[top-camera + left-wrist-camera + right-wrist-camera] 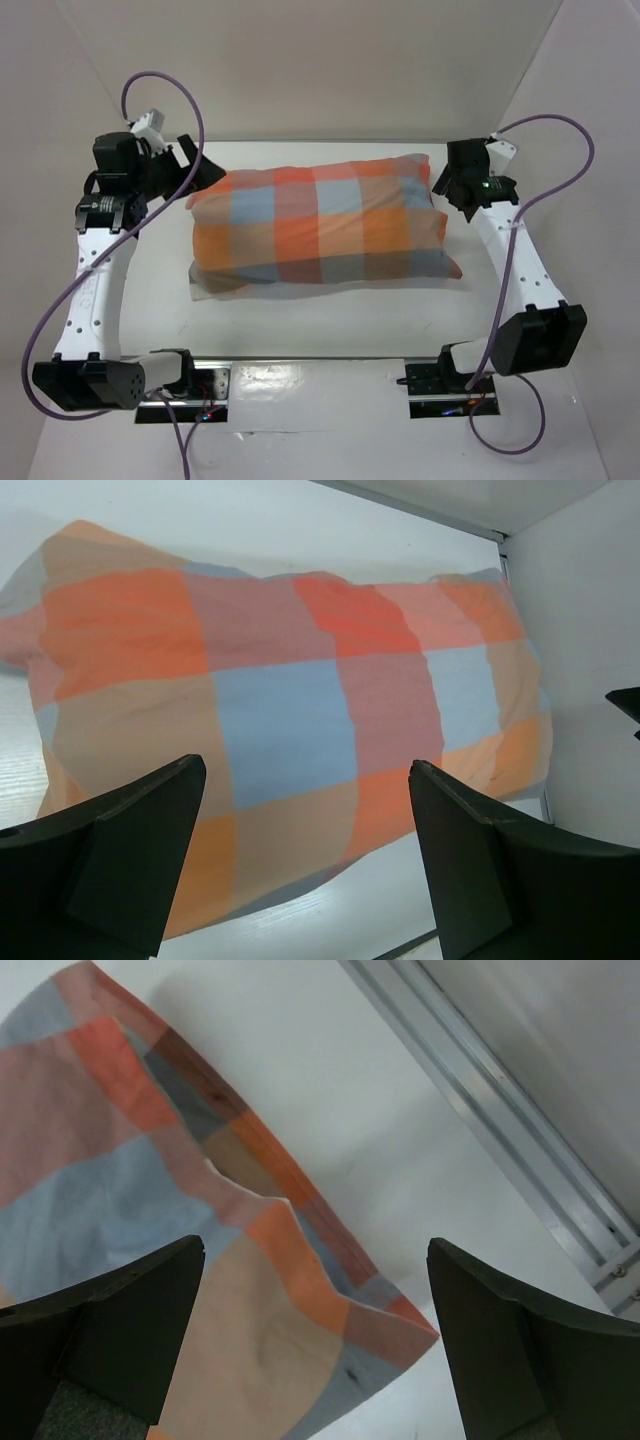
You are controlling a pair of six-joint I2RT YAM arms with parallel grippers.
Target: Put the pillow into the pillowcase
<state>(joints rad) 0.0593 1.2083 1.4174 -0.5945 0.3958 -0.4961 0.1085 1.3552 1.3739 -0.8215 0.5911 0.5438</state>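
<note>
The checked pillowcase (pixel 320 222) lies plump and filled in the middle of the table, long side left to right. The white pillow is hidden inside it; only a pale whitish strip (pixel 215 287) shows under the near left corner. My left gripper (pixel 198 165) is open and empty just off the case's far left corner; the left wrist view shows the case (pixel 280 700) beyond the spread fingers (pixel 150 830). My right gripper (pixel 443 188) is open and empty beside the right end. The right wrist view shows that end's hemmed, slightly gaping edge (pixel 270 1210) between the fingers (pixel 150 1310).
White walls close in the table at the back and on both sides. An aluminium rail (pixel 500 1110) runs along the table's right edge. Purple cables (pixel 170 85) loop above both arms. The arm bases (pixel 190 375) sit on the near edge.
</note>
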